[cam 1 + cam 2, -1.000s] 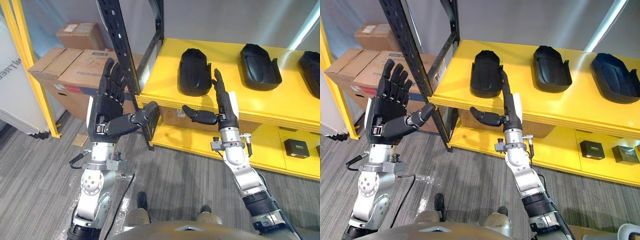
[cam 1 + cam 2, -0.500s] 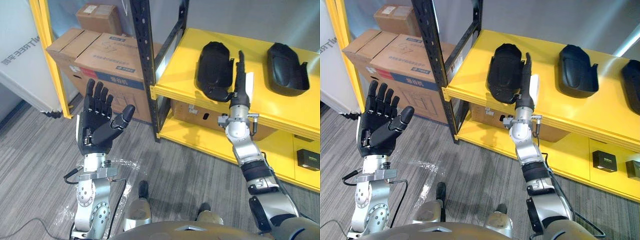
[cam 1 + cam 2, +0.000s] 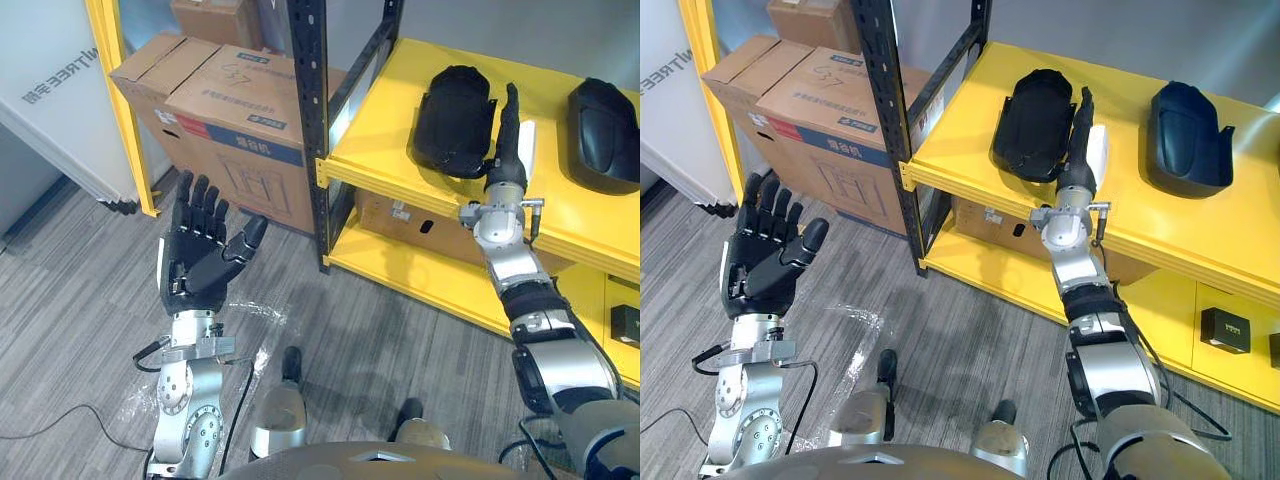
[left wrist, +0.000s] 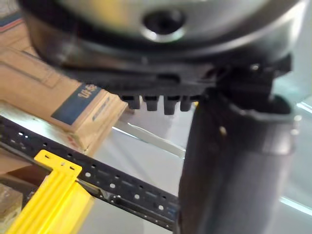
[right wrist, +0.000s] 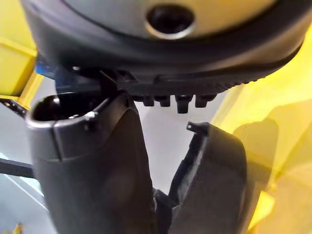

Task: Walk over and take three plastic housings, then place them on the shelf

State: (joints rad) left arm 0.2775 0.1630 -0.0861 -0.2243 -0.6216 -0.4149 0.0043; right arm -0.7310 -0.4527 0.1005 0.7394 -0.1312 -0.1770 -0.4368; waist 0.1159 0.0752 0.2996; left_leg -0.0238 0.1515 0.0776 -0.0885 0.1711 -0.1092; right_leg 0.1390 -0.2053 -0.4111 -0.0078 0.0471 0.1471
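**Robot closes on first housing**

The nearest plastic housing (image 3: 1033,122) lies on the yellow shelf (image 3: 960,135); the right hand (image 3: 1077,150), fingers straight and gripping nothing, has moved across to its 3 o'clock edge, so a grasp looks near; the left hand (image 3: 760,262) is spread empty at 8 o'clock.

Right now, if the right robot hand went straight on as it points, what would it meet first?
Probably the black plastic housing beside the right robot hand; depth unclear, it may slide past.
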